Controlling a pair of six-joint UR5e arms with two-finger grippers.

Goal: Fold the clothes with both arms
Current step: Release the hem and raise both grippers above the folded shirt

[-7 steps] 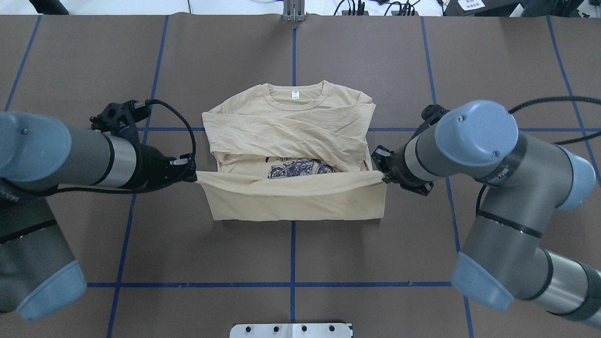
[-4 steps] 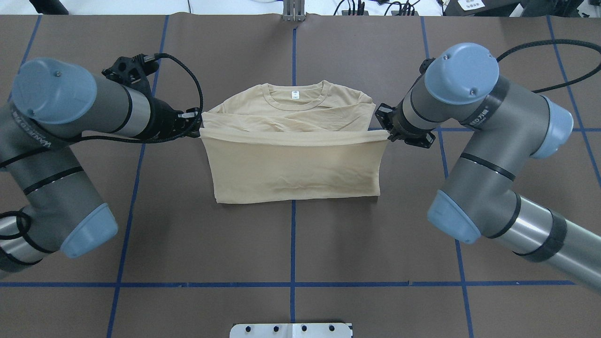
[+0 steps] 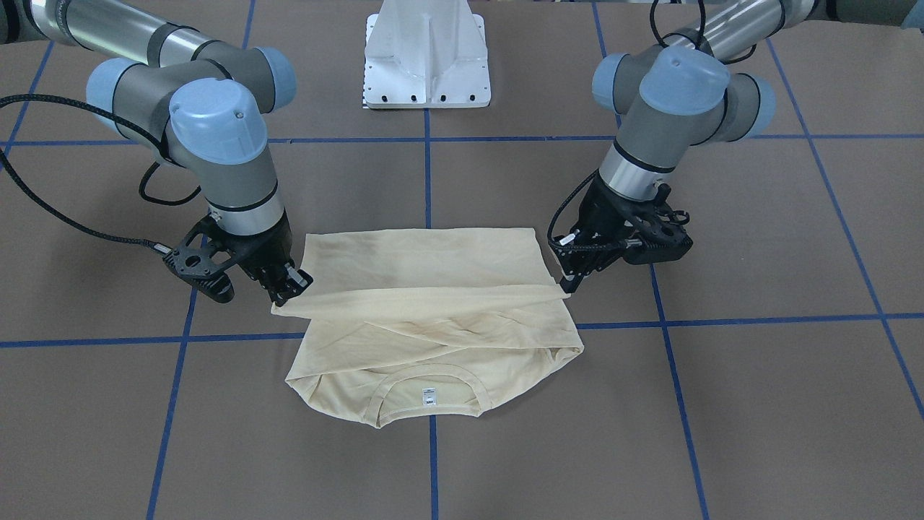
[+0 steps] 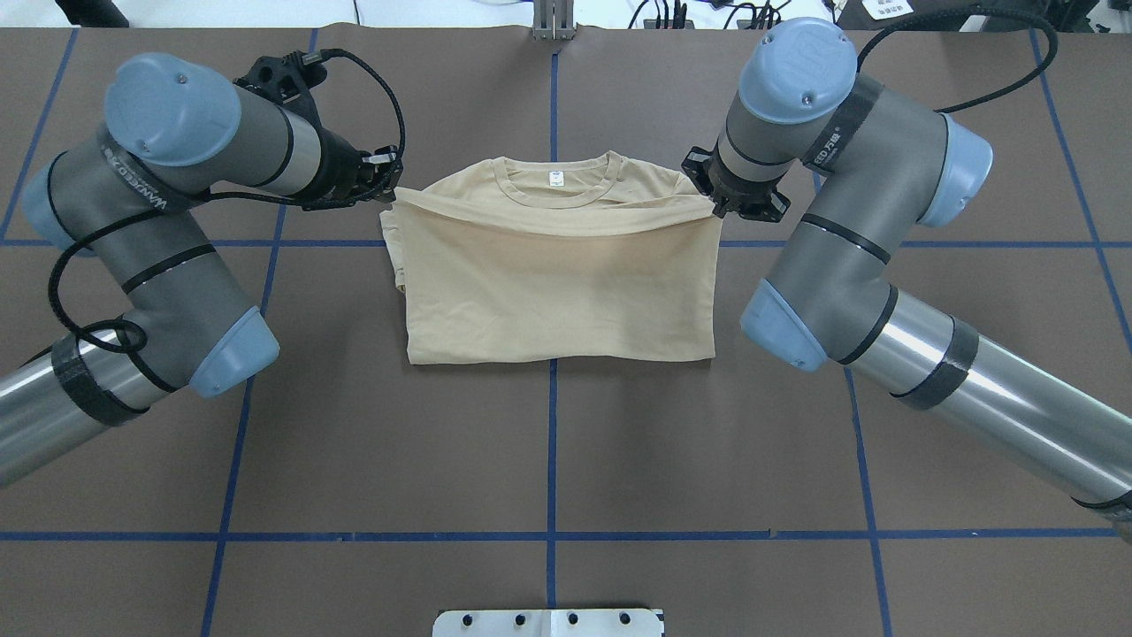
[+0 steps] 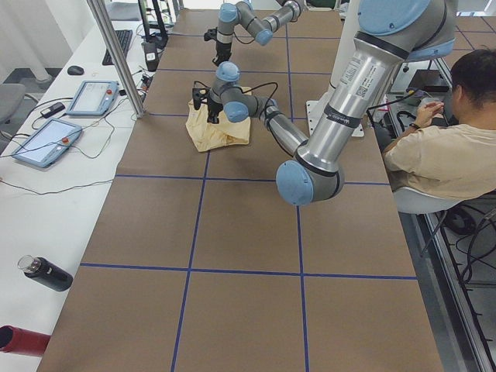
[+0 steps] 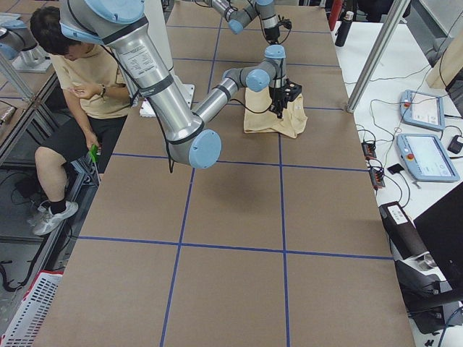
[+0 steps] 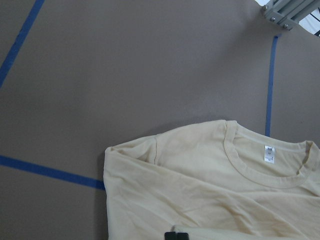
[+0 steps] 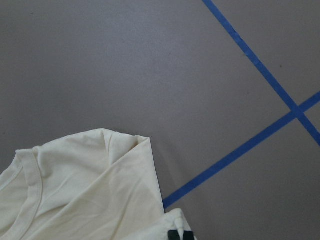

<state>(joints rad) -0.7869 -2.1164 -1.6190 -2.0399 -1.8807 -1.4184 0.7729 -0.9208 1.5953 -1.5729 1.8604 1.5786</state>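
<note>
The cream-yellow T-shirt (image 4: 557, 283) lies in the middle of the table, its lower half folded up over the chest. The navy print is hidden under the fold. The collar and white neck label (image 4: 556, 179) still show at the far edge. My left gripper (image 4: 389, 188) is shut on the hem's left corner, just above the left shoulder. My right gripper (image 4: 715, 205) is shut on the hem's right corner at the right shoulder. In the front-facing view the left gripper (image 3: 567, 285) and right gripper (image 3: 290, 292) hold the hem edge stretched between them, slightly above the shirt (image 3: 426, 318).
The white pedestal base (image 3: 427, 54) stands at the robot's side of the table. Blue tape lines (image 4: 552, 460) cross the brown table cover. A seated person (image 5: 442, 147) is behind the robot. Tablets (image 5: 46, 139) and a bottle (image 5: 46, 273) lie on a side table.
Both grippers have carried the hem away from the robot toward the collar. The fold now covers the print and the crossed sleeves.
</note>
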